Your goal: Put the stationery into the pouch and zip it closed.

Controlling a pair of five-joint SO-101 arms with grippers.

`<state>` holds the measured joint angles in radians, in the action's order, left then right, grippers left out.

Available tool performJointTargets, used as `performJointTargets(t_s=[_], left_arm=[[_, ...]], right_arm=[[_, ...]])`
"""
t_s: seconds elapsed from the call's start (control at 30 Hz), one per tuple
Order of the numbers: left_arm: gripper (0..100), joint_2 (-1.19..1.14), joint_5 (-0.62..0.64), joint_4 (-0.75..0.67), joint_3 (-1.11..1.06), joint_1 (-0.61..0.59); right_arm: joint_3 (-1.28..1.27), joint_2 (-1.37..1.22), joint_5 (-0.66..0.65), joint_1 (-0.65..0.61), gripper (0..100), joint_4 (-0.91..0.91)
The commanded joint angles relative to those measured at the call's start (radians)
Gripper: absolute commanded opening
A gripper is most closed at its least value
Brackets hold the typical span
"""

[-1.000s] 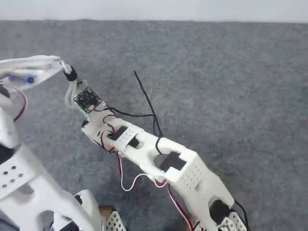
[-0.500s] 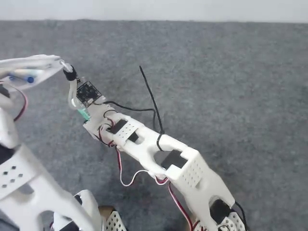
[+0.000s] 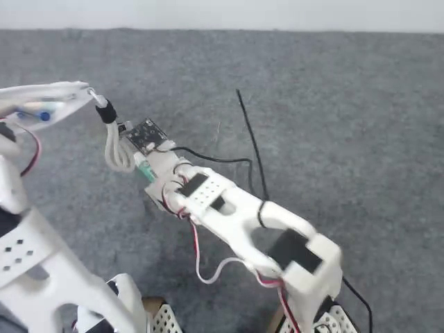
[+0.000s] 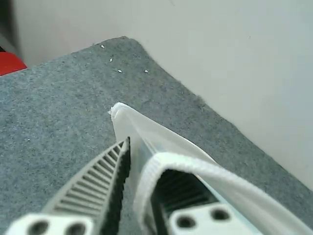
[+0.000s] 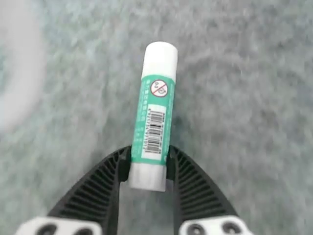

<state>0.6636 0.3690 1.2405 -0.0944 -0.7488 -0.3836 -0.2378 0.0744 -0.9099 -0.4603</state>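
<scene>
Overhead, the left arm holds a translucent pouch (image 3: pixel 48 100) off the grey mat (image 3: pixel 333 104) at the far left of the scene. The pouch lies roughly level, its narrow end pointing right. A blue-and-white item (image 3: pixel 35 114) shows through its wall, though what kind of item cannot be told. A white cord loop (image 3: pixel 114 149) hangs down from a small black piece (image 3: pixel 104 111) at that right-hand end.

In the left wrist view, the left gripper (image 4: pixel 142 161) has its ribbed fingers closed down on the pouch's clear edge (image 4: pixel 146 132). A white strap (image 4: pixel 205 169) lies across one finger.

The right arm stretches from the near right toward the centre-left. The right gripper (image 5: pixel 148 154) is closed narrowly around a green glue stick (image 5: pixel 156 107), pinching it near its base. The white cap points away from the wrist, over the mat. In the high view the glue stick (image 3: pixel 143 168) sits just right of the hanging loop, nearer than the pouch and apart from it. A black cable (image 3: pixel 250 132) rises from the right arm.
</scene>
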Motion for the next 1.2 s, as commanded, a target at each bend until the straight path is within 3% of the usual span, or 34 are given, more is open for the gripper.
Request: performJointTargets(t_s=[0.0,0.23,0.77,0.9,1.17], left_arm=[[1,0.015,-0.008,0.0,0.025,0.005],[1,0.017,-0.006,0.034,0.03,0.144],[1,0.009,-0.003,0.158,0.025,0.48],[1,0.008,-0.005,0.169,0.008,0.497],[1,0.008,-0.006,0.089,-0.137,0.537]], right_arm=[[-0.084,0.225,0.005,0.022,0.6,-0.076],[-0.229,0.512,0.005,0.027,0.6,-0.355],[-0.325,1.142,0.003,0.328,0.6,-0.9],[-0.397,1.159,0.003,0.387,0.6,-0.926],[-0.557,1.158,-0.083,0.414,1.7,-0.797]])
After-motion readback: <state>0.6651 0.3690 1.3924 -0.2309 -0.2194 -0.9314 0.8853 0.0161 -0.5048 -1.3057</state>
